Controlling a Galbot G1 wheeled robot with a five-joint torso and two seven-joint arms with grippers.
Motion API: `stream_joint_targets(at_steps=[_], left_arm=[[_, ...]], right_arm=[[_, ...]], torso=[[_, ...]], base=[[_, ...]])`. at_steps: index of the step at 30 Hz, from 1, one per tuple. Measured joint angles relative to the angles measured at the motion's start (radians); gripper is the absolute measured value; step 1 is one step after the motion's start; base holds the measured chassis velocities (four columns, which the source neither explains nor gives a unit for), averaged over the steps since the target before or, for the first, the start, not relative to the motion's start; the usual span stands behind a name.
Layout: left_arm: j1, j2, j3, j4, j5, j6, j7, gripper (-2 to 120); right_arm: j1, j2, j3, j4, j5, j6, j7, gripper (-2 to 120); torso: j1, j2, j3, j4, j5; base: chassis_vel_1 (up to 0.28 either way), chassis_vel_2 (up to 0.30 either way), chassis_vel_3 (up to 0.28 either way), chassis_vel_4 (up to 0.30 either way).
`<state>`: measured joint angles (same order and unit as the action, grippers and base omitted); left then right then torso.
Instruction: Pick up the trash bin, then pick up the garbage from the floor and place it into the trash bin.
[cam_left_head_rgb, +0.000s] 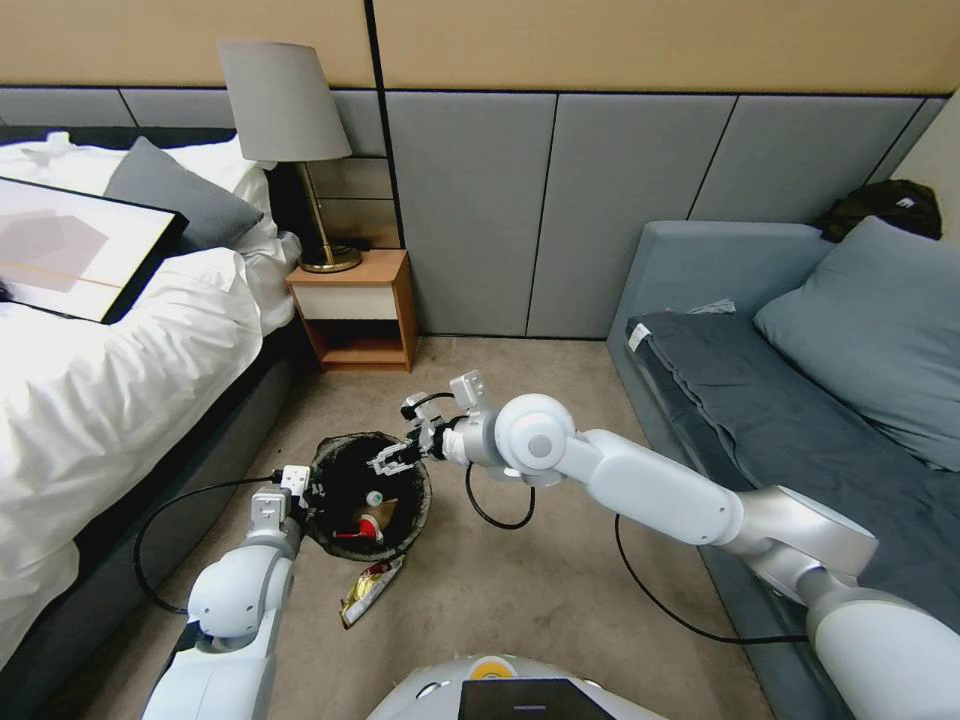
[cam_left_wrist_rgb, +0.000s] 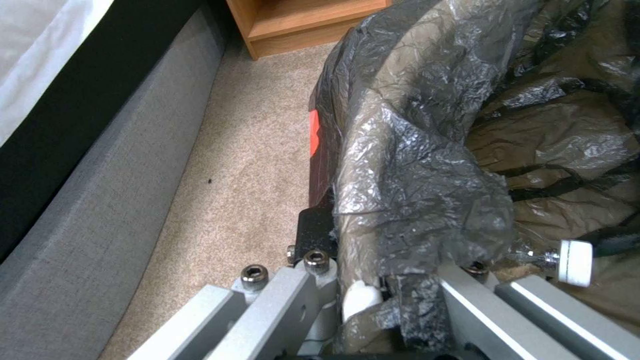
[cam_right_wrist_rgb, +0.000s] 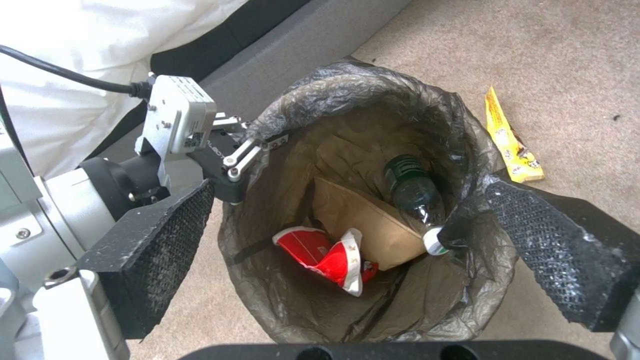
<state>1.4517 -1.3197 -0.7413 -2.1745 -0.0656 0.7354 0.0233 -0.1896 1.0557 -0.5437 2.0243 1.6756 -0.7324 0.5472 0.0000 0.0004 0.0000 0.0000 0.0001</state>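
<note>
The trash bin (cam_left_head_rgb: 424, 497), lined with a crinkled black bag (cam_left_wrist_rgb: 413, 150), is between the bed and my right arm. My left gripper (cam_left_head_rgb: 305, 490) (cam_left_wrist_rgb: 387, 295) is shut on its rim on the bed side, also seen from the right wrist (cam_right_wrist_rgb: 250, 145). My right gripper (cam_left_head_rgb: 395, 460) (cam_right_wrist_rgb: 353, 240) hovers open over the bin's mouth, nothing between its black pads (cam_right_wrist_rgb: 160, 245). Inside lie a small dark bottle (cam_right_wrist_rgb: 413, 192), a brown paper bag (cam_right_wrist_rgb: 363, 225) and a red-and-white wrapper (cam_right_wrist_rgb: 327, 255). A gold foil wrapper (cam_left_head_rgb: 368, 590) (cam_right_wrist_rgb: 510, 142) lies on the carpet beside the bin.
The bed (cam_left_head_rgb: 100, 380) runs along the left, close to the bin. A wooden nightstand (cam_left_head_rgb: 355, 310) with a lamp (cam_left_head_rgb: 290, 120) stands behind. A grey sofa (cam_left_head_rgb: 800, 420) fills the right. Black cables (cam_left_head_rgb: 500, 515) hang over the open carpet between them.
</note>
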Motion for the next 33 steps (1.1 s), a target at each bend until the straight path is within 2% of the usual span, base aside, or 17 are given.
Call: stream_joint_targets(at_steps=[5,7,8,9,11,12,13,15,16,18,19,20,21,22,26,28,33], left_arm=[[0.004,0.010,-0.005,-0.011,-0.007,0.000,0.000,0],[0.008,0.015,-0.010,-0.020,-0.011,0.000,0.000,0],[0.011,0.017,-0.014,-0.031,-0.016,0.000,0.000,0],[0.011,0.017,-0.014,-0.031,-0.016,0.000,0.000,0],[0.014,0.018,-0.017,-0.043,-0.021,0.000,0.001,0],[0.016,0.018,-0.017,-0.050,-0.023,0.000,0.001,0],[0.016,0.018,-0.017,-0.050,-0.023,0.000,0.001,0],[0.017,0.016,-0.018,-0.057,-0.023,0.000,0.001,0],[0.020,0.015,-0.018,-0.062,-0.023,0.000,0.001,0],[0.021,0.014,-0.018,-0.063,-0.024,0.000,0.001,0],[0.025,0.014,-0.018,-0.068,-0.024,0.000,0.001,0],[0.025,0.014,-0.018,-0.068,-0.024,0.000,0.001,0],[0.027,0.014,-0.018,-0.071,-0.024,0.000,0.001,0],[0.029,0.016,-0.020,-0.075,-0.024,0.000,0.001,0],[0.029,0.018,-0.023,-0.083,-0.024,0.000,0.001,0],[0.033,0.017,-0.025,-0.091,-0.028,0.000,0.001,0],[0.038,0.009,-0.027,-0.093,-0.034,0.000,-0.002,0]], right_arm=[[-0.009,-0.043,0.076,0.025,-0.102,0.064,0.013,100],[-0.031,-0.100,0.143,0.026,-0.244,0.112,-0.016,100],[-0.075,-0.142,0.218,0.025,-0.341,0.135,-0.035,100],[-0.075,-0.142,0.218,0.025,-0.341,0.135,-0.035,100],[-0.152,-0.182,0.304,0.025,-0.469,0.165,-0.063,100],[-0.243,-0.214,0.399,0.021,-0.605,0.202,-0.097,100],[-0.243,-0.214,0.399,0.021,-0.605,0.202,-0.097,100],[-0.335,-0.231,0.514,0.017,-0.707,0.234,-0.121,100],[-0.450,-0.228,0.653,0.015,-0.784,0.255,-0.142,100],[-0.486,-0.225,0.692,0.014,-0.809,0.262,-0.151,100],[-0.602,-0.213,0.803,0.008,-0.913,0.296,-0.190,100],[-0.602,-0.213,0.803,0.008,-0.913,0.296,-0.190,100],[-0.682,-0.201,0.873,0.003,-0.993,0.329,-0.223,100],[-0.770,-0.185,0.941,0.003,-1.070,0.355,-0.253,100],[-0.903,-0.144,1.032,0.013,-1.152,0.407,-0.278,100],[-1.014,-0.087,1.087,0.019,-1.237,0.474,-0.293,100],[-1.143,0.015,1.132,0.034,-1.350,0.567,-0.326,100]], torso=[[0.000,0.000,0.000,0.0002,0.0001],[0.000,0.000,0.000,0.0000,0.0000],[0.000,0.000,0.000,0.0001,0.0000],[0.000,0.000,0.000,0.0001,0.0000],[0.000,0.000,0.000,-0.0003,0.0002],[0.000,0.000,0.000,-0.0004,0.0006],[0.000,0.000,0.000,-0.0004,0.0006],[0.000,0.000,0.000,-0.0005,0.0002],[0.000,0.000,0.000,-0.0004,0.0005],[0.000,0.000,0.000,-0.0002,0.0005],[0.000,0.000,0.000,-0.0003,0.0004],[0.000,0.000,0.000,-0.0003,0.0004],[0.000,0.000,0.000,0.0002,0.0003],[0.000,0.000,0.000,-0.0006,0.0007],[0.000,0.000,0.000,-0.0004,0.0001],[0.000,0.000,0.000,0.0004,0.0001],[0.000,0.000,0.000,-0.0004,-0.0001]], base=[[0.000,0.000,0.000,0.000],[0.000,0.000,0.000,0.000],[0.000,0.000,0.000,0.000],[0.000,0.000,0.000,0.000],[0.000,0.000,0.000,0.000],[0.000,0.000,0.000,0.000],[0.000,0.000,0.000,0.000],[0.000,0.000,0.000,0.000],[0.000,0.000,0.000,0.000],[0.000,0.000,0.000,0.000],[0.000,0.000,0.000,0.000],[0.000,0.000,0.000,0.000],[0.000,0.000,0.000,0.000],[0.000,0.000,0.000,0.000],[0.000,0.000,0.000,0.000],[0.000,0.000,0.000,0.000],[0.000,0.000,0.000,0.000]])
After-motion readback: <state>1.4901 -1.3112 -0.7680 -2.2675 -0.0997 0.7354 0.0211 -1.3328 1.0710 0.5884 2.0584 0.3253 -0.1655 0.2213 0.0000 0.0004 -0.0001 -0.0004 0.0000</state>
